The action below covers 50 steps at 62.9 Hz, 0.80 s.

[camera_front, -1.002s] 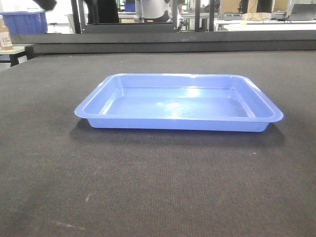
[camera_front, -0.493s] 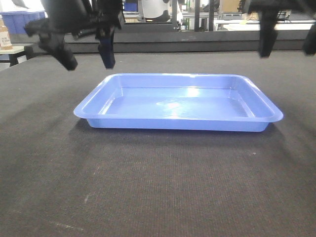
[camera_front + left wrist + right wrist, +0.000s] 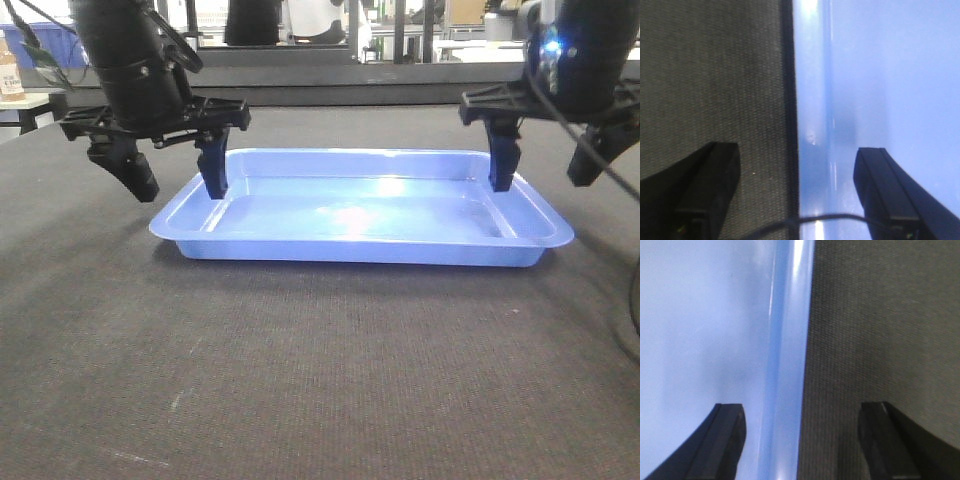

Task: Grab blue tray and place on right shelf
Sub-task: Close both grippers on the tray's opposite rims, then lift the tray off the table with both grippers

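A: What lies on the mat [image 3: 320,380]?
B: The tray [image 3: 360,250], flat, mid-mat.
A: Grippers?
B: The left gripper [image 3: 180,190] straddles its left rim, jaws apart. The right gripper [image 3: 542,180] straddles the right rim, likewise apart: one finger inside, one outside.

One blue tray [image 3: 360,215], one left claw [image 3: 178,187], one right claw [image 3: 542,176].

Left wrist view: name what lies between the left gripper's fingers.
Only the blue tray's rim, shown in that view: one of the fingers over the dark mat, the other over the tray's inside.
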### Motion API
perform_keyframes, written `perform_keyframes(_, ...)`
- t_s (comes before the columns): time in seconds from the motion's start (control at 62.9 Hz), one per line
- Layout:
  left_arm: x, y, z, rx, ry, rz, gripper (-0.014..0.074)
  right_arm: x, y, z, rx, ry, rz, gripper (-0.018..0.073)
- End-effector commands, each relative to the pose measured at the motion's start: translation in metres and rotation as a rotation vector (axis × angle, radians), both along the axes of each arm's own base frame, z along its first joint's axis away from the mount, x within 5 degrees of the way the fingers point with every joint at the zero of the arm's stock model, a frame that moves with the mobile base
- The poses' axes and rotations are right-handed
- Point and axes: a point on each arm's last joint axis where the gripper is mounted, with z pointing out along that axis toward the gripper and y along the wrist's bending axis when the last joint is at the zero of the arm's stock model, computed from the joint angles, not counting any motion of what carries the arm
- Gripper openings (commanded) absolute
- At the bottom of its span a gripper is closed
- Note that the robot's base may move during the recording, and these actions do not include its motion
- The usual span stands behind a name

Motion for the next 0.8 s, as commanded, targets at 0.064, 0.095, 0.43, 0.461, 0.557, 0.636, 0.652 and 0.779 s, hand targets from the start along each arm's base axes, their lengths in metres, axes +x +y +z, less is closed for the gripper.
perform_keyframes(0.064,0.002,-0.001,0.036,-0.072,-0.124,0.014,0.0380,0.007,-0.002,0.020,0.013,-0.106,0.004,0.0559)
perform_keyframes(0.095,0.002,-0.001,0.036,-0.074,-0.128,0.014,0.0380,0.008,-0.001,0.019,0.014,-0.106,0.005,0.0559)
perform_keyframes(0.43,0.004,-0.002,0.019,-0.049,-0.070,0.013,0.0380,0.012,0.000,0.005,0.013,-0.070,0.002,0.0559)
perform_keyframes(0.461,0.004,-0.002,0.018,-0.047,-0.066,0.013,0.0380,0.012,0.000,0.005,0.013,-0.069,0.002,0.0558)
perform_keyframes(0.557,0.004,-0.002,0.015,-0.042,-0.055,0.013,0.0379,0.012,0.000,0.005,0.014,-0.073,0.002,0.0496)
perform_keyframes(0.636,0.004,-0.002,0.015,-0.042,-0.055,0.013,0.0377,0.012,0.000,0.005,0.015,-0.077,0.003,0.0351)
perform_keyframes(0.652,0.004,-0.002,0.015,-0.042,-0.055,0.013,0.0370,0.012,0.000,0.005,0.015,-0.077,0.003,0.0317)
perform_keyframes(0.779,0.004,-0.002,0.015,-0.043,-0.056,0.013,0.0202,0.012,0.000,0.005,0.013,-0.067,0.000,0.0035)
